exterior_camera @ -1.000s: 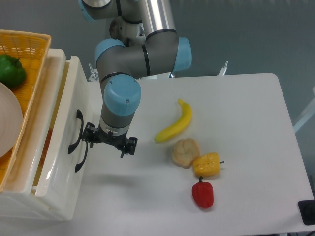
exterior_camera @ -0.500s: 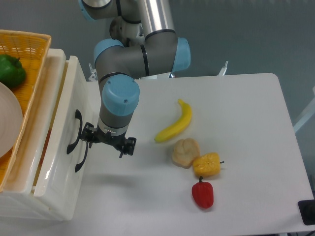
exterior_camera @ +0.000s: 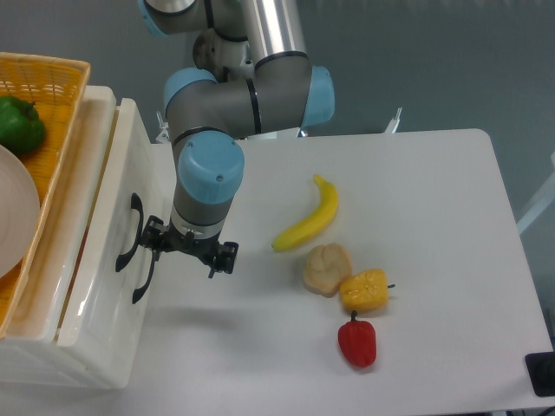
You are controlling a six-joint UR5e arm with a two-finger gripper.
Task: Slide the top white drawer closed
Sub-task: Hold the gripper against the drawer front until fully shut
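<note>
So the top white drawer is seen sticking out a little from the white cabinet, its front panel standing proud of the cabinet body, with its black curved handle facing the table. The gripper is slowly pushing that front in from the table side of the drawer, with the near finger right up against the handle area. The fingers look spread fairly wide with nothing held between them. A second black handle sits just below the first, on the lower drawer front, so care is needed that the push is landed on the upper panel only. For a clean close, the flat of the finger should probably be kept against the drawer front near the middle of the handle, and the push driven straight along the drawer's travel into the cabinet, not at an angle, so the tray isn't jammed. A slow, steady shove is likely better than a jab, since glossy plastic can slip. Away from the drawer, farther across the table, a banana and a red pepper are left lying, well clear of the path.
</note>
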